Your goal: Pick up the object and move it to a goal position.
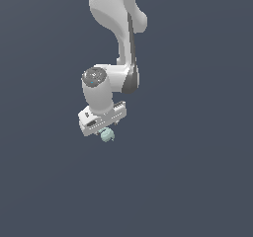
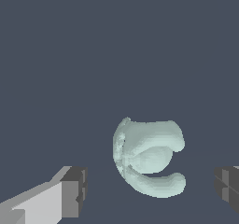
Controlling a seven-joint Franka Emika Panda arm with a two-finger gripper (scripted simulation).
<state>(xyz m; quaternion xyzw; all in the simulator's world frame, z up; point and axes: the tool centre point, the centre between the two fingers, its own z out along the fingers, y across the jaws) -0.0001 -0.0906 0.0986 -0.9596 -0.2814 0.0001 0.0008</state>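
Object count is just one: a pale teal lump (image 2: 148, 158) sitting between the two dark fingertips (image 2: 74, 191) of the one gripper (image 2: 151, 190), fingers spread wide, neither touching it.

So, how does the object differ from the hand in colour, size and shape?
The object is pale teal-green; the hand is white with dark grey fingertips. The object is much smaller than the hand. The object is a rounded, bumpy lump; the hand is blocky, with flat faces. The object lies between the open fingers, untouched.

Flat, even light — coarse, shadowless renders
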